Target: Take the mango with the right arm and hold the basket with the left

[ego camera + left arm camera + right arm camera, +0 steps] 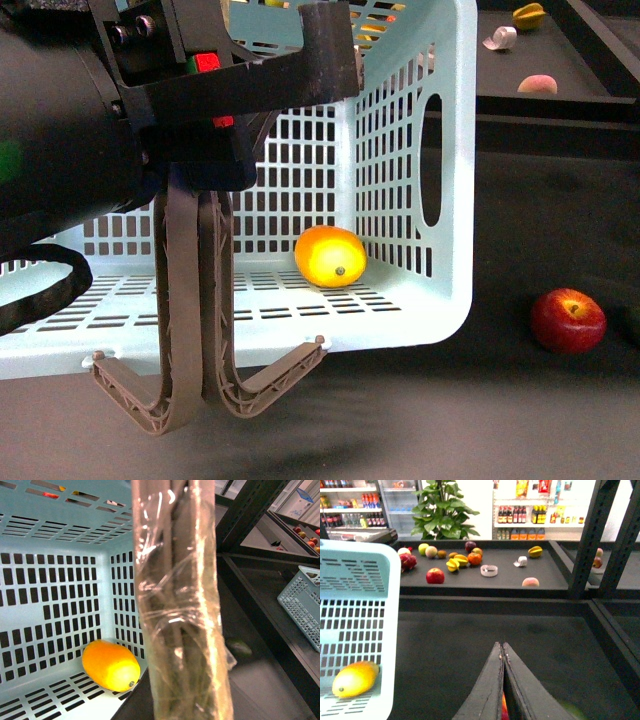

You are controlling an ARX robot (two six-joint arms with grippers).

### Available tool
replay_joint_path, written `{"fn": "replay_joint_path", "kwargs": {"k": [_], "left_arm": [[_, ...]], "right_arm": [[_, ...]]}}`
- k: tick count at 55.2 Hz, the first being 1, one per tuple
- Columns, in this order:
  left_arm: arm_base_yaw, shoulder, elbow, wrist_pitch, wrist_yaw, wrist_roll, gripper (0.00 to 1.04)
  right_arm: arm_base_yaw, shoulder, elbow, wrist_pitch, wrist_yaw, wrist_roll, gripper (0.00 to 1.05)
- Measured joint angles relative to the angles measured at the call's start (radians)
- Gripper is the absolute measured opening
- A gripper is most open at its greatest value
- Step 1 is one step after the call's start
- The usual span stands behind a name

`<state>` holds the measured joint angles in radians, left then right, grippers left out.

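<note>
Your left end effector (pixel 195 180) clamps the basket's (pixel 455 150) ribbed grey-brown handles (pixel 185 300). The right end effector (pixel 502 647) has its fingers pressed together. The smooth oval mango (pixel 330 256) lies on the basket's slotted floor, right side.

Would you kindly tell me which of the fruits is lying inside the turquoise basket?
The yellow-orange mango, resting on the basket floor; the red apple and a dark green fruit sit outside on the dark surface, and the others lie on the far shelf.

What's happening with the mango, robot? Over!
Left gripper shut on basket handles. Right gripper shut, outside the basket. Mango lying inside basket, untouched. Nothing on it; red apple sits outside.
</note>
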<state>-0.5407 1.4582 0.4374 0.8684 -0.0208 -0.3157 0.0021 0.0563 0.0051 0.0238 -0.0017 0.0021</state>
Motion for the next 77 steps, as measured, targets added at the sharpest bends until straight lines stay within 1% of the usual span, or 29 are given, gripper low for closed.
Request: {"fn": "replay_joint_path", "kwargs": {"k": [5,39,42,50,53,54,57,59,62,64,65,67,73,77], "left_arm": [[0.000,0.000,0.000,0.000,-0.002,-0.001,0.09],[0.000,0.000,0.000,0.000,-0.001,0.000,0.09],[0.000,0.000,0.000,0.000,-0.001,0.000,0.09],[0.000,0.000,0.000,0.000,-0.001,0.000,0.09],[-0.001,0.000,0.000,0.000,-0.011,0.002,0.09],[-0.006,0.005,0.002,-0.006,-0.072,0.018,0.09],[-0.006,0.021,0.015,-0.029,-0.158,0.026,0.09],[0.001,0.046,0.036,-0.044,-0.233,0.022,0.09],[0.018,0.073,0.062,-0.059,-0.287,0.000,0.09],[0.041,0.100,0.087,-0.073,-0.328,-0.038,0.09],[0.047,0.107,0.093,-0.077,-0.336,-0.050,0.09],[0.073,0.134,0.121,-0.090,-0.367,-0.095,0.09],[0.143,0.192,0.186,-0.132,-0.414,-0.219,0.09],[0.185,0.226,0.221,-0.158,-0.427,-0.323,0.09]], "right_arm": [[0.000,-0.050,0.000,-0.018,0.000,0.000,0.02],[0.000,-0.051,0.000,-0.022,0.000,0.000,0.02],[0.000,-0.051,0.000,-0.022,0.000,-0.002,0.08],[0.000,-0.051,0.000,-0.022,0.000,-0.002,0.33],[0.000,-0.051,0.000,-0.022,0.000,-0.002,0.40],[0.000,-0.051,0.000,-0.022,0.000,-0.002,0.45],[0.000,-0.051,0.000,-0.022,0.000,-0.002,0.52],[0.000,-0.051,0.000,-0.022,0.000,-0.002,0.59],[0.000,-0.052,0.000,-0.022,0.000,-0.002,0.66],[0.000,-0.052,0.000,-0.022,0.000,-0.002,0.74],[0.000,-0.052,0.000,-0.022,0.000,-0.002,0.75],[0.000,-0.052,0.000,-0.022,0.000,-0.002,0.82],[0.000,-0.052,0.000,-0.022,0.000,-0.001,0.99],[0.000,-0.052,0.000,-0.022,0.000,-0.002,0.97]]}}
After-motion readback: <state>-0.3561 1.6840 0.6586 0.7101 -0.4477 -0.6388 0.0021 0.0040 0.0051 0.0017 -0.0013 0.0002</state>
